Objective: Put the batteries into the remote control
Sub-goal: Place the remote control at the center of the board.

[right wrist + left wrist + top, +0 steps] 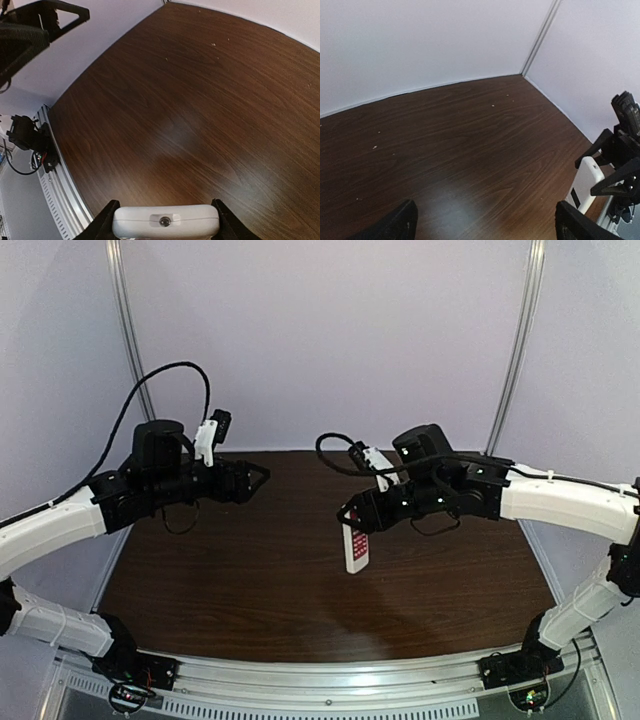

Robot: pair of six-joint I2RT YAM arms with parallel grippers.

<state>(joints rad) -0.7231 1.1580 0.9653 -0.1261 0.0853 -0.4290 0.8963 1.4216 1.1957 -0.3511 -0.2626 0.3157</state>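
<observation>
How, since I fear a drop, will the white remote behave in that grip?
Probably stiff: the remote hangs straight from the right gripper. Likely light, since it is held near one end. Its smooth white shell may slip or pivot.

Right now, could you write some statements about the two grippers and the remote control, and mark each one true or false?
1. The right gripper holds the remote control. True.
2. The left gripper is shut. False: it is open and holds nothing.
3. The remote control lies flat on the table. False: it hangs from the right gripper.
4. The top view shows the red buttons of the remote control. True.
</observation>
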